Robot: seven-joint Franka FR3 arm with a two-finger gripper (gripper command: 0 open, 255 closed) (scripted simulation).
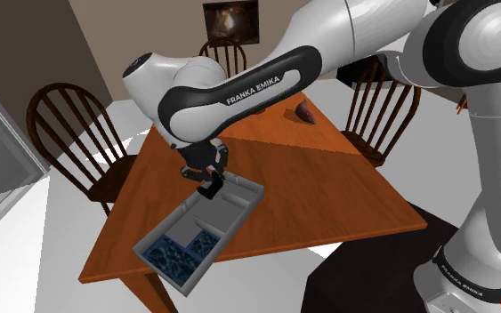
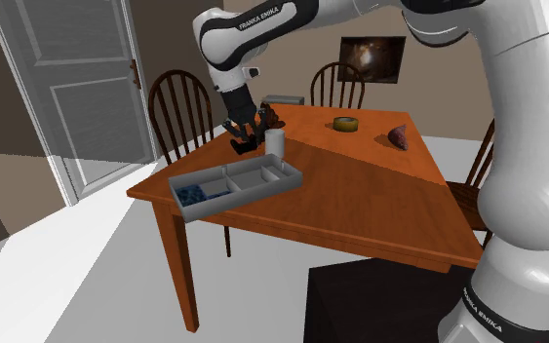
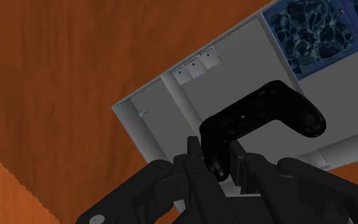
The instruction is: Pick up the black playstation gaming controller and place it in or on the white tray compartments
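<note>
Wooden table (image 1: 328, 187) ringed by dark chairs (image 1: 70, 133), with a grey tray (image 2: 233, 200) near its edge.
The gripper (image 3: 219, 167) is clamped on one handle of the black controller (image 3: 266, 114), holding it above the tray's plain compartments, away from its blue-patterned compartment (image 3: 311, 32); a small round tin (image 2: 345, 124) stands well apart.

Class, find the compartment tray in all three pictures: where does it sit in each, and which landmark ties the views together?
Shoulder view: grey tray at lower centre, just under the gripper.
Second exterior view: tray left of centre, near the table's front edge.
Wrist view: tray beyond the black controller that the gripper clasps.
Shared landmark: the blue-patterned compartment at the tray's end farthest from the gripper.
</note>
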